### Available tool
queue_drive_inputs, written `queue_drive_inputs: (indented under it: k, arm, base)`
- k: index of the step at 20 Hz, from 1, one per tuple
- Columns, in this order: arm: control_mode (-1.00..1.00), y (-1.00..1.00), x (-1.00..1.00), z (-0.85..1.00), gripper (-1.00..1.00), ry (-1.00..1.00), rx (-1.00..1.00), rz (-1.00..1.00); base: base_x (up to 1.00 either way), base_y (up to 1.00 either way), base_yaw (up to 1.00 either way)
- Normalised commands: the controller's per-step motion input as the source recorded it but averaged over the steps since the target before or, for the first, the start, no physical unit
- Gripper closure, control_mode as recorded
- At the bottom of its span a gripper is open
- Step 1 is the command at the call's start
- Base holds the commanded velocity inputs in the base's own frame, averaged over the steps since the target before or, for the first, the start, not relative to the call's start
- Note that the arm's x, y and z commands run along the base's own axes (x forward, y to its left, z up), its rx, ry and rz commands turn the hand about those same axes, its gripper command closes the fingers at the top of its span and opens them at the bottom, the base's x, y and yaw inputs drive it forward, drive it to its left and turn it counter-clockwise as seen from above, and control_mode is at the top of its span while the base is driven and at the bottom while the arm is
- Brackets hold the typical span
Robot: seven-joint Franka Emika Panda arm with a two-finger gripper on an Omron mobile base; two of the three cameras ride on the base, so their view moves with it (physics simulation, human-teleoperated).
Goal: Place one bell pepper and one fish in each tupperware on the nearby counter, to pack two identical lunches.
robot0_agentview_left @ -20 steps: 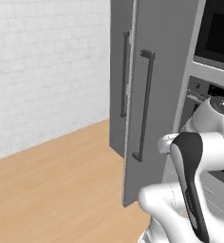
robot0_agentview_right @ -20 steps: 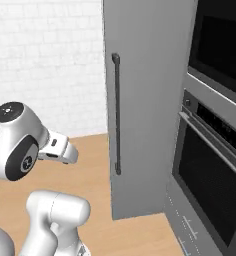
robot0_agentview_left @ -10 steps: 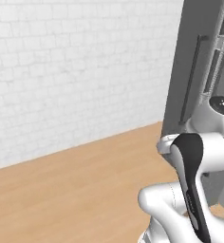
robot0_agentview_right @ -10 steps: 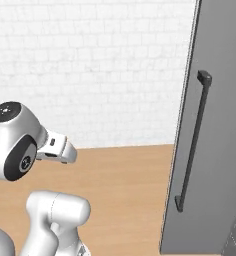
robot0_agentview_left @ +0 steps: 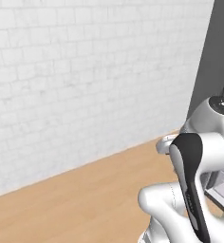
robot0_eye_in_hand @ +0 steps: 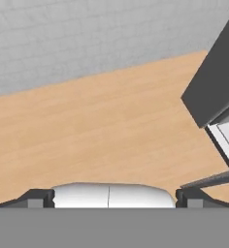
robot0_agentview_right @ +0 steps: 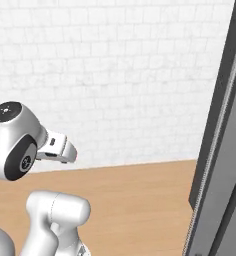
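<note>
The counter, the tupperware, the bell peppers and the fish are out of view. My gripper [robot0_eye_in_hand: 114, 196] shows in the hand view, open, its two dark fingertips [robot0_eye_in_hand: 36, 197] far apart with nothing between them. It points down at a light-brown wooden floor [robot0_eye_in_hand: 102, 121]. My white arm [robot0_agentview_left: 194, 190] is folded close to the base in the left base view, and its elbow joint [robot0_agentview_right: 15, 142] shows in the right base view.
A white brick wall [robot0_agentview_left: 85, 71] stands ahead over the wooden floor [robot0_agentview_left: 85, 199]. A tall dark grey cabinet panel [robot0_agentview_right: 220, 145] rises at the right edge; a pale shelf-like part [robot0_eye_in_hand: 228, 140] shows beside that dark panel [robot0_eye_in_hand: 216, 77] in the hand view.
The whole picture has shifted: the camera has turned left, so the grey cabinet and oven have slid off to the right. The arm keeps the same pose.
</note>
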Motion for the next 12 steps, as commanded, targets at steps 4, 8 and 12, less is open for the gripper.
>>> queue_drive_inputs:
  k: [4, 8, 12]
  arm:
    - [1.0, 0.0, 0.0, 0.0, -1.0, 0.0, 0.0, 0.0]
    - [1.0, 0.0, 0.0, 0.0, -1.0, 0.0, 0.0, 0.0]
    - [1.0, 0.0, 0.0, 0.0, -1.0, 0.0, 0.0, 0.0]
  base:
    - [0.98, 0.5, -0.63]
    - [0.66, 0.38, -0.83]
    - [0.45, 0.2, -0.88]
